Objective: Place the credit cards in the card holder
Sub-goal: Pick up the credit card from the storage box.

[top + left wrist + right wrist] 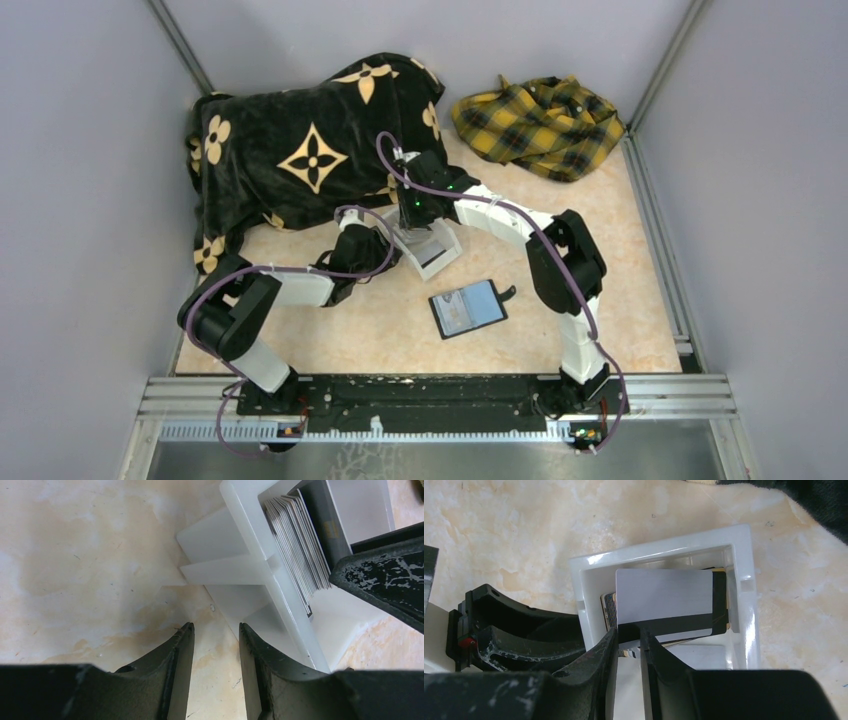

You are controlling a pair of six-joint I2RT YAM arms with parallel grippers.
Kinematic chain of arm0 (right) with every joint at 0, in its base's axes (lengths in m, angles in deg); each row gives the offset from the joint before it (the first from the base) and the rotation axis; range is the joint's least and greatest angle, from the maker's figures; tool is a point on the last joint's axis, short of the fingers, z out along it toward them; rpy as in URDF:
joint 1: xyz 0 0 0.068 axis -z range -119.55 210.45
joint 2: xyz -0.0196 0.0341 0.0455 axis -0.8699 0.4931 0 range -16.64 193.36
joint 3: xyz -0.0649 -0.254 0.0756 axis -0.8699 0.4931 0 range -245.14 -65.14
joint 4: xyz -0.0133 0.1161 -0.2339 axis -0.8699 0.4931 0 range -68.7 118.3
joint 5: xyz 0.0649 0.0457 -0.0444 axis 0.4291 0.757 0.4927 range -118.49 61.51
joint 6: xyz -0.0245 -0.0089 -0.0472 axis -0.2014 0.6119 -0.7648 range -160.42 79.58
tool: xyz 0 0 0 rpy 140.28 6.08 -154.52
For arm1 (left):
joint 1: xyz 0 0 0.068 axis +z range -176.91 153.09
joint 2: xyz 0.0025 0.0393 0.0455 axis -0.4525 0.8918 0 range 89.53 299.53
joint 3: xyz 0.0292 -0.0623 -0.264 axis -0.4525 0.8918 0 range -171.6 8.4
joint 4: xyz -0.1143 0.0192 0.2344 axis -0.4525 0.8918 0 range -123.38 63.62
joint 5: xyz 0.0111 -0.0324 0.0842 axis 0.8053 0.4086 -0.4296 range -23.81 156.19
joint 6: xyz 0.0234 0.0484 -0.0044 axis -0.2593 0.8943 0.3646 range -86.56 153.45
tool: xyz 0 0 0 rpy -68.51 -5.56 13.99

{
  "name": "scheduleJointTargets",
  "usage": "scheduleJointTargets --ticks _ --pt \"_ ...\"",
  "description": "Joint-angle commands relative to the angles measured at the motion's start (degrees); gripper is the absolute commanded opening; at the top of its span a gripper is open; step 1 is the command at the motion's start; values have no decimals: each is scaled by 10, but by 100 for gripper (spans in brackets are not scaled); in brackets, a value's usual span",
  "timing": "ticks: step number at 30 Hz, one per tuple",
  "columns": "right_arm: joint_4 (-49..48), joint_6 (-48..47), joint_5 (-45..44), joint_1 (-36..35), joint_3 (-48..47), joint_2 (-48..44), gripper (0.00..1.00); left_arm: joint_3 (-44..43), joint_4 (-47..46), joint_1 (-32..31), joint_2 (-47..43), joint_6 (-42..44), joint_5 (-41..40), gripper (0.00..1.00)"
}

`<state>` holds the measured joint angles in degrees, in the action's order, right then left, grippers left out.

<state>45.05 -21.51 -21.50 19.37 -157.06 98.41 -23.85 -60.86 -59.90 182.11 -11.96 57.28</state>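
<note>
Right hand (629, 636), jaws parted, at grey credit card (664, 596) in white box (659, 550)

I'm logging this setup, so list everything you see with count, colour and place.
thin plastic credit cards: stack, number unclear, grey and dark, in the box
white plastic open-top box: one, white, table centre
bifold card holder: one, black, lying open right of centre
flower-patterned blanket: one, black and tan, far left
plaid cloth: one, yellow and black, far right
left pincer: one, black, open beside the box
right pincer: one, black, at the cards
</note>
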Motion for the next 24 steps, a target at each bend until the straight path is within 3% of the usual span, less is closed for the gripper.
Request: scheduleJointTargets --ticks 1,16,20,24 --pt "2 -11 -7 -10 -22 -42 21 -11 1 5 10 6 7 46" --pt "-15 -83 -161 -13 0 -55 9 -6 -1 8 6 9 10 46" --pt "-19 -106 -197 -14 6 -57 0 -8 3 10 6 12 9 46" --pt "-29 -121 -213 -14 21 -66 0 -29 14 14 15 28 10 47"
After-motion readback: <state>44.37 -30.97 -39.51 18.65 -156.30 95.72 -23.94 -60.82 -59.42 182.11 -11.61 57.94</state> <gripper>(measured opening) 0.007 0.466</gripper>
